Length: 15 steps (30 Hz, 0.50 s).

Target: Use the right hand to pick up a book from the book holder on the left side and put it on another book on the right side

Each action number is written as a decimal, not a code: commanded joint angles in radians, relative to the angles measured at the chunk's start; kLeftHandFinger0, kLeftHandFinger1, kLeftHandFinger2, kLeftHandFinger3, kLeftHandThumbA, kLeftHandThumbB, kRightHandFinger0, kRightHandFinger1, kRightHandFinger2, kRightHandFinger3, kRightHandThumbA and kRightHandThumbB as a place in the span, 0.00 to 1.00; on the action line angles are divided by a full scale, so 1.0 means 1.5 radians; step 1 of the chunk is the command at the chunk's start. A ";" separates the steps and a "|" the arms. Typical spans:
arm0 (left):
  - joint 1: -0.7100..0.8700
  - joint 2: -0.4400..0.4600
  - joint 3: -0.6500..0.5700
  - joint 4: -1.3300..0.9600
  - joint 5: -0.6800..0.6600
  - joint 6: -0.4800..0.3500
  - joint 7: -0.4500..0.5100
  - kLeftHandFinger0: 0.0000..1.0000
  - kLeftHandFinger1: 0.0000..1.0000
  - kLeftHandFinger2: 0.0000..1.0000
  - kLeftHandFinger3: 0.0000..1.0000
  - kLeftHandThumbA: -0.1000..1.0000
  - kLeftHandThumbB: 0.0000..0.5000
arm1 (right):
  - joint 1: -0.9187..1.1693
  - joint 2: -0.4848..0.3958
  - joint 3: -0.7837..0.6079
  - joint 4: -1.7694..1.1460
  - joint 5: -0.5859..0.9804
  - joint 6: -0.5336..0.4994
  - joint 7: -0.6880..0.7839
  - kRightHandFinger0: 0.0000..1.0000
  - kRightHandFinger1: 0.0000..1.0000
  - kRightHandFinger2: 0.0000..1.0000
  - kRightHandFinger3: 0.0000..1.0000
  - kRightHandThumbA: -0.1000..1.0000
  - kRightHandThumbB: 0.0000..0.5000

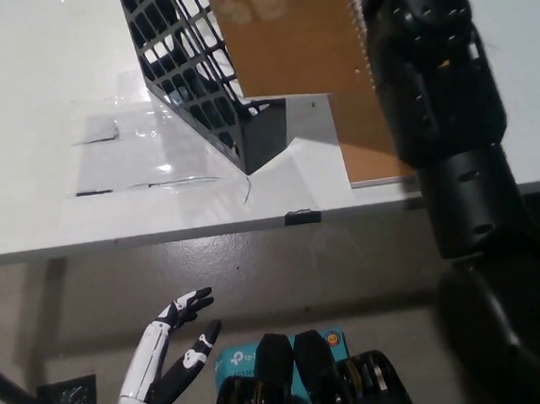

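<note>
Above the book holder (202, 76) a book (295, 58) hangs — long axis toward the camera — right hand's grip hidden

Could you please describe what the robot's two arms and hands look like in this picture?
The left hand is slim and white, with black fingers and black patches at the palm. The right arm is bulky, glossy black, built of rounded shell segments dotted with small holes; its hand is out of view.

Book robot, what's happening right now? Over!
Left hand open, resting low below the table. Right hand out of view. Brown book lifted clear of the black holder, above the other book. Nothing in the way.
</note>
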 commanded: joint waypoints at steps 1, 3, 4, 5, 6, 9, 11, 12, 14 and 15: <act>-0.003 0.004 0.001 -0.009 -0.008 -0.024 -0.005 0.89 0.86 0.79 0.82 0.79 0.18 | -0.105 -0.034 -0.059 -0.047 0.111 0.019 0.014 0.00 0.46 0.85 0.87 0.00 0.13; 0.002 0.005 0.001 -0.009 -0.005 -0.028 -0.002 0.89 0.86 0.80 0.82 0.79 0.18 | -0.102 -0.040 -0.071 -0.050 0.115 0.032 0.009 0.00 0.46 0.84 0.87 0.00 0.11; 0.004 0.006 0.002 -0.008 -0.002 -0.031 0.000 0.89 0.86 0.79 0.82 0.79 0.18 | -0.100 -0.045 -0.077 -0.049 0.119 0.036 0.011 0.00 0.46 0.85 0.90 0.00 0.09; 0.005 0.006 0.002 -0.009 -0.005 -0.029 -0.003 0.89 0.87 0.79 0.82 0.80 0.19 | -0.099 -0.051 -0.090 -0.050 0.132 0.044 0.010 0.00 0.44 0.82 0.89 0.00 0.10; 0.005 0.006 0.002 -0.007 -0.005 -0.030 -0.002 0.89 0.86 0.79 0.81 0.80 0.20 | -0.103 -0.052 -0.100 -0.049 0.139 0.051 -0.001 0.00 0.43 0.82 0.88 0.00 0.12; 0.004 0.004 0.004 0.000 -0.008 -0.043 0.001 0.89 0.85 0.78 0.80 0.79 0.19 | -0.113 -0.069 -0.123 -0.040 0.164 0.060 0.000 0.00 0.39 0.81 0.89 0.00 0.10; 0.005 0.003 0.005 -0.001 -0.011 -0.038 0.000 0.89 0.86 0.78 0.81 0.79 0.18 | -0.120 -0.081 -0.140 -0.037 0.183 0.069 0.002 0.00 0.37 0.81 0.85 0.00 0.11; 0.005 0.002 0.006 0.001 -0.011 -0.039 0.001 0.89 0.86 0.78 0.81 0.78 0.17 | -0.122 -0.088 -0.147 -0.030 0.192 0.070 0.004 0.00 0.37 0.81 0.85 0.00 0.09; 0.006 0.002 0.007 0.005 -0.013 -0.042 0.001 0.88 0.86 0.79 0.80 0.78 0.17 | -0.127 -0.101 -0.166 -0.019 0.207 0.087 -0.012 0.00 0.37 0.84 0.90 0.00 0.13; 0.006 0.002 0.008 0.006 -0.012 -0.045 0.003 0.88 0.86 0.79 0.80 0.78 0.19 | -0.128 -0.105 -0.174 -0.013 0.217 0.089 -0.010 0.00 0.37 0.85 0.94 0.00 0.10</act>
